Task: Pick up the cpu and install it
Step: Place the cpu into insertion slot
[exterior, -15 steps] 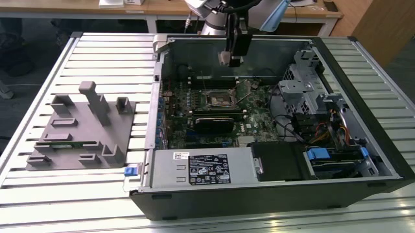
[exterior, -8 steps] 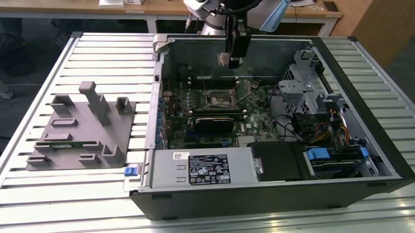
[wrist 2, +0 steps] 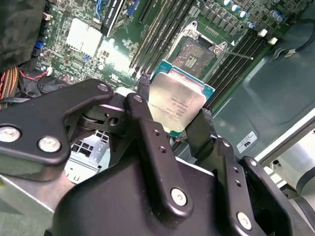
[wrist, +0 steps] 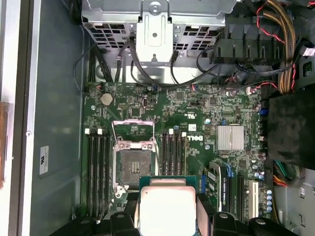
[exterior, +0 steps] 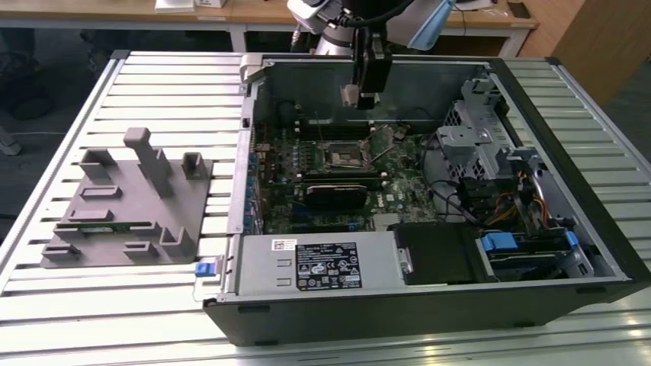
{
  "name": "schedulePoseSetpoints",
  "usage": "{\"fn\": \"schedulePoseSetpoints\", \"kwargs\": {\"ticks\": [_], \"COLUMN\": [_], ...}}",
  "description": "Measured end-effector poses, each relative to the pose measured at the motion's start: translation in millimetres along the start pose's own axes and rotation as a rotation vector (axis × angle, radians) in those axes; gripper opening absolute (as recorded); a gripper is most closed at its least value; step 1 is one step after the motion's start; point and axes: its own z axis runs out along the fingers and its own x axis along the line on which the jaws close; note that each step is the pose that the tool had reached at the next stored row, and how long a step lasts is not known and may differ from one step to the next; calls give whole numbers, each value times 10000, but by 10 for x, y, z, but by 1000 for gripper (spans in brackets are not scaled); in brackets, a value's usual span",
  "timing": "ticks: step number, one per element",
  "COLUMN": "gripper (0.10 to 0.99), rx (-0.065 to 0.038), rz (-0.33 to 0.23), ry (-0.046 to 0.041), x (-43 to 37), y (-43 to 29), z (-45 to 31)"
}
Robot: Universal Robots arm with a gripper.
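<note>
Our hand [wrist 2: 173, 105] clamps the cpu [wrist 2: 179, 96] by two edges near the open socket [wrist 2: 199, 51]; we judge it needs level, squared alignment.

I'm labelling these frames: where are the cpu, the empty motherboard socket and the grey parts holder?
cpu [wrist 2: 177, 105]: second wrist view, centre of its silver metal top.
motherboard socket [wrist: 133, 166]: first wrist view, middle of its open contact area.
grey parts holder [exterior: 127, 204]: exterior view, flat base.

Socket [wrist: 132, 164] open, free room above; RAM slots [wrist: 98, 167] flank it, drive cage [exterior: 486, 141] & cables [wrist: 284, 49] nearby.
</note>
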Motion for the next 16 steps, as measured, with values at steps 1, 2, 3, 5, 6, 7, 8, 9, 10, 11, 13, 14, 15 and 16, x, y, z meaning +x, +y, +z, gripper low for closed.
{"fn": "schedulePoseSetpoints", "kwargs": {"ticks": [1, 2, 3, 5, 6, 7, 8, 9, 10, 11, 13, 14, 15, 16], "gripper": [545, 545, 545, 545, 545, 545, 545, 545, 545, 545, 545, 545, 545, 545], "rx": [0, 0, 0, -1, -3, -5, -8, -14, -17, -17, -18, -18, -17, -17], "rz": [14, 29, 43, 51, 54, 59, 60, 58, 56, 55, 57, 57, 56, 56], "ry": [-1, -1, -2, -11, -18, -39, -76, -91, -91, -93, -93, -92, -93, -95], "x": [1, 2, 2, 2, 2, 2, 3, 2, 3, 4, 7, 7, 8, 10], "y": [0, 0, 0, -1, -1, -1, -2, -1, -1, -1, -2, -2, -3, -3], "z": [3, 6, 9, 12, 15, 18, 19, 22, 26, 29, 40, 47, 54, 63]}}
